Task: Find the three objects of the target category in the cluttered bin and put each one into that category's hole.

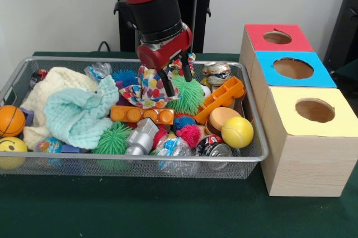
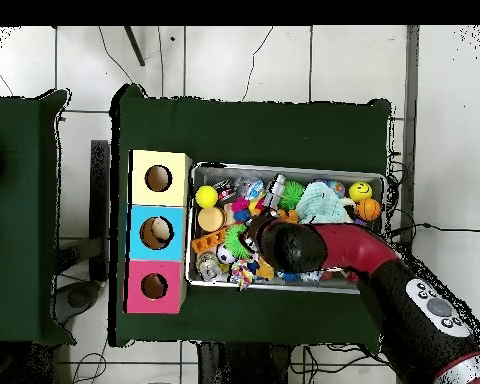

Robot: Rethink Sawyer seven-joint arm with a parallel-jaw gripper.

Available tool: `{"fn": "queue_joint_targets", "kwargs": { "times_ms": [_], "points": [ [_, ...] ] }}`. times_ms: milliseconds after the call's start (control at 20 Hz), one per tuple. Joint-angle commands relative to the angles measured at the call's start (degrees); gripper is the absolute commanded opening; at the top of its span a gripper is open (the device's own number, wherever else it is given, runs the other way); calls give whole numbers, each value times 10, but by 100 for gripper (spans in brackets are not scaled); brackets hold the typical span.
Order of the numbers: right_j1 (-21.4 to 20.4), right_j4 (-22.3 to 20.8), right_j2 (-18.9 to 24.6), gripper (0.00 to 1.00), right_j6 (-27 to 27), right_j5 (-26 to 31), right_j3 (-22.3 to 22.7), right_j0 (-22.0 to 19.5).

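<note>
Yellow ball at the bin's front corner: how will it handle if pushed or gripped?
The yellow ball is smooth and round, so it will likely roll away when nudged. It looks like foam: probably light and squashy. The can beside it may stop it.

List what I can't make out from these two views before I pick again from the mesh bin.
- Overhead view: the red and black arm covers the gripper and the bin contents beneath it.
- Front view: whatever lies under the mint green cloth and cream knitted cloth is hidden.
- Front view: the gripper hangs open over the green spiky ball; contact can't be judged.
- Insides of the three box holes: only partly visible in both views.
</note>
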Motion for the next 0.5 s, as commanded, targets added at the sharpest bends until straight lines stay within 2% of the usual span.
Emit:
{"fn": "queue_joint_targets", "kwargs": {
  "times_ms": [50,300,500],
  "points": [
    [-17,-25,-82,100,66,84,-22,28],
    [-41,-28,-122,100,62,128,-26,54],
    [-45,-26,-134,100,59,139,-23,58]
  ]
}}
